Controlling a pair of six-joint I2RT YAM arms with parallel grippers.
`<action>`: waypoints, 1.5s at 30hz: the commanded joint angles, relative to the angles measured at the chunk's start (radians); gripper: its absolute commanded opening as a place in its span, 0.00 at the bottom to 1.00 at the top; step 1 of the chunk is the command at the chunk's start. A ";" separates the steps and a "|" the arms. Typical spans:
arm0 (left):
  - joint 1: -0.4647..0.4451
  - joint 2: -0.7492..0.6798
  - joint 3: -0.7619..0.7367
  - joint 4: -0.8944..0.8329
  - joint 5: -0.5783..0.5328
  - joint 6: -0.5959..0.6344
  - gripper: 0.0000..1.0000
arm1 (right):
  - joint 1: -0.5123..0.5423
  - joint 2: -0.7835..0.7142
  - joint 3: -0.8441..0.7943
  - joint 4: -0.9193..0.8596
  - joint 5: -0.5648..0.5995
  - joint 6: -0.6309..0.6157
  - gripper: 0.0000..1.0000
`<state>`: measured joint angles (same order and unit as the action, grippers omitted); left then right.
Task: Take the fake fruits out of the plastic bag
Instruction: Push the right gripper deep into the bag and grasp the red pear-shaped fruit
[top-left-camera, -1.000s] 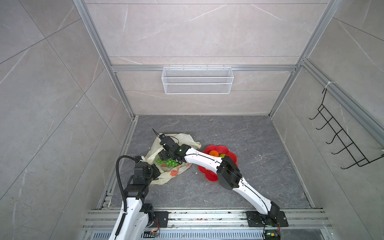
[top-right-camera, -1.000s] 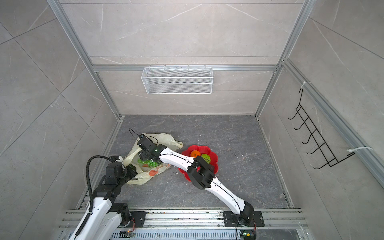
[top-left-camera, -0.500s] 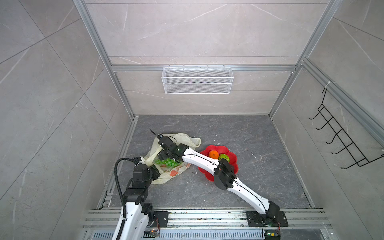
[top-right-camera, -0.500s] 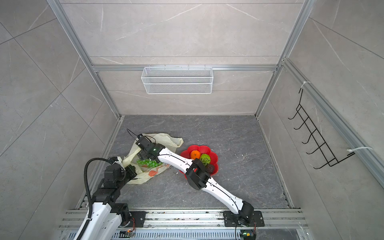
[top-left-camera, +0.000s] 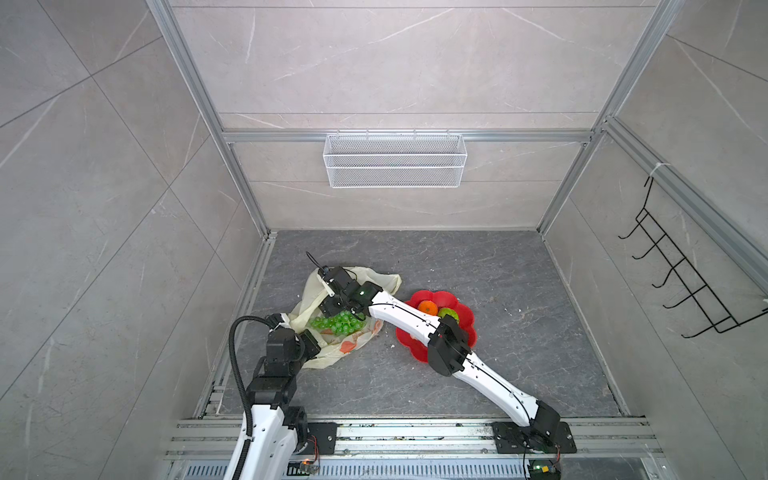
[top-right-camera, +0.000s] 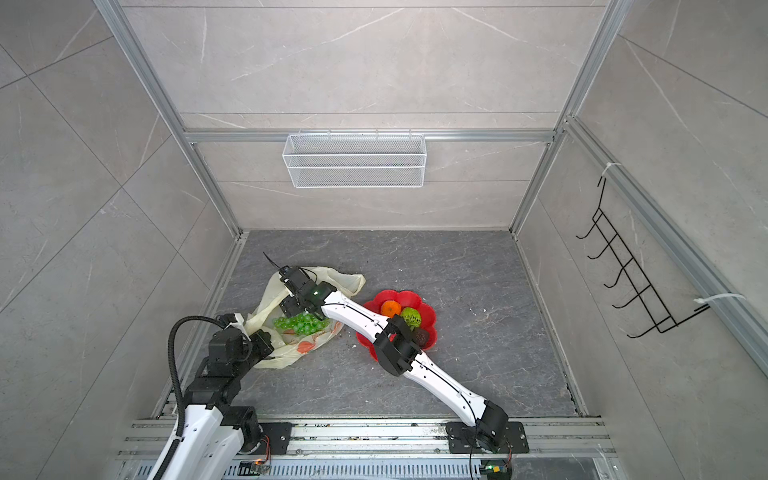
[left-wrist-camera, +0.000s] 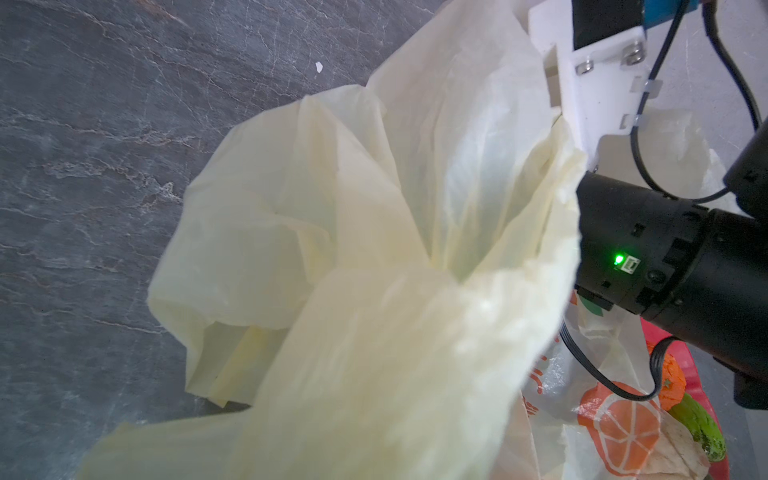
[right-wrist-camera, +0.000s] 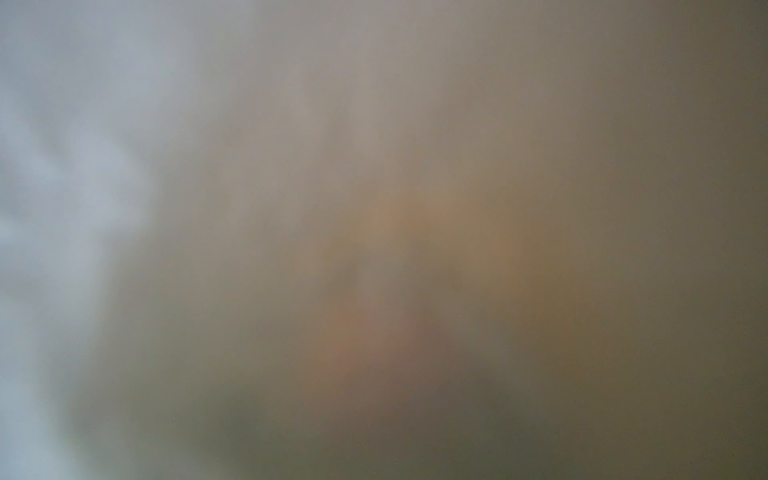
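The pale-yellow plastic bag (top-left-camera: 353, 338) (top-right-camera: 309, 345) lies crumpled at the left of the floor and fills the left wrist view (left-wrist-camera: 374, 249). A green grape bunch (top-left-camera: 337, 323) (top-right-camera: 300, 324) shows in its open mouth. My right gripper (top-left-camera: 331, 308) (top-right-camera: 289, 307) reaches into that mouth just above the grapes; its jaws are hidden, and the right wrist view is only a blur. My left gripper (top-left-camera: 311, 338) (top-right-camera: 262, 341) is shut on the bag's near edge. An orange (top-left-camera: 428, 307) and a green knobbly fruit (top-left-camera: 449, 314) lie on the red plate (top-left-camera: 465, 305).
The red flower-shaped plate (top-right-camera: 409, 297) sits right of the bag, partly under the right arm's elbow (top-left-camera: 446, 349). A white wire basket (top-left-camera: 395, 160) hangs on the back wall, and a black hook rack (top-left-camera: 681, 286) on the right wall. A metal rail (top-left-camera: 249, 316) runs along the left floor edge.
The right arm's elbow has shifted slightly left, uncovering more of the plate. The right gripper stays in the bag's mouth, and the left gripper keeps its hold on the bag.
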<state>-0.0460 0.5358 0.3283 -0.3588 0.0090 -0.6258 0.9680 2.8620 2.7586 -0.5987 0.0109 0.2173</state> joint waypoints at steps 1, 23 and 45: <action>0.001 0.000 0.002 0.030 0.000 0.026 0.00 | 0.007 -0.017 -0.049 -0.029 0.006 0.018 0.79; 0.001 0.015 0.002 0.042 0.000 0.023 0.00 | 0.043 -0.014 -0.032 -0.002 0.152 0.108 0.58; 0.001 0.009 0.000 0.042 -0.004 0.024 0.00 | 0.001 0.072 0.031 0.033 -0.078 0.080 0.74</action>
<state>-0.0460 0.5468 0.3267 -0.3511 0.0086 -0.6258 0.9672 2.8975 2.7655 -0.5495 -0.0273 0.2955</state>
